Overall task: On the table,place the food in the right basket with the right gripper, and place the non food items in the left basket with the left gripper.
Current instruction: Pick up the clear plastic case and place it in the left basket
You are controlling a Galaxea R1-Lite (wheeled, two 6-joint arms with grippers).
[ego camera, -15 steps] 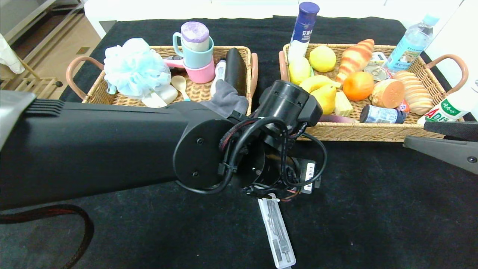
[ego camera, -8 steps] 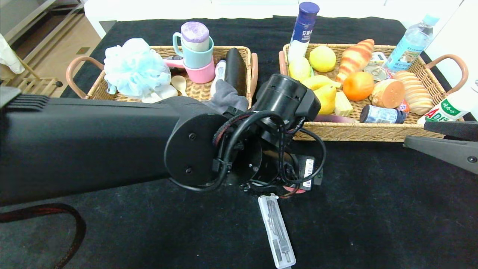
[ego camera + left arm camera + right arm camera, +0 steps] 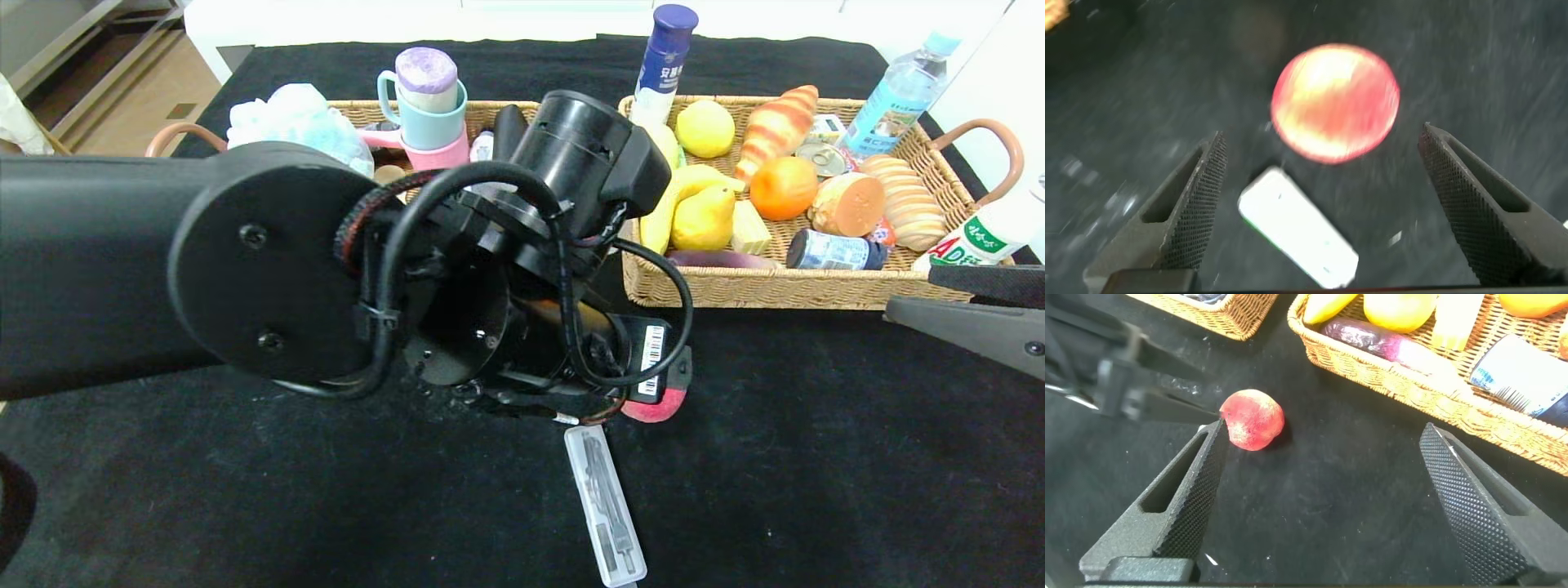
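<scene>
The slim translucent compass case (image 3: 606, 510) lies flat on the black table (image 3: 816, 457) near the front edge. The red-pink peach (image 3: 653, 406) sits just behind it, half hidden by my left arm's wrist (image 3: 571, 359). My left gripper (image 3: 1323, 135) hangs open above both; the case's end (image 3: 1298, 229) and the peach (image 3: 1335, 102) show between its fingers, untouched. The right gripper (image 3: 1323, 429) is open and empty at the table's right edge (image 3: 963, 322), with the peach (image 3: 1252, 419) off to one side. The blue pouf (image 3: 302, 118) lies in the left basket (image 3: 359, 106). Banana (image 3: 665, 204), pear (image 3: 704, 216) and jar (image 3: 833, 249) lie in the right basket (image 3: 775, 286).
Stacked cups (image 3: 424, 114) fill the left basket's back. A croissant (image 3: 775, 122), an orange (image 3: 782, 186) and bread share the right basket. A tall blue-capped bottle (image 3: 665, 57) and a water bottle (image 3: 898, 90) stand at its back. My left arm hides much of the table's middle.
My left arm has lifted towards the camera and swung back towards the baskets, its fingers spreading wider. The peach has come out from behind the wrist. The case and the right arm have not moved.
</scene>
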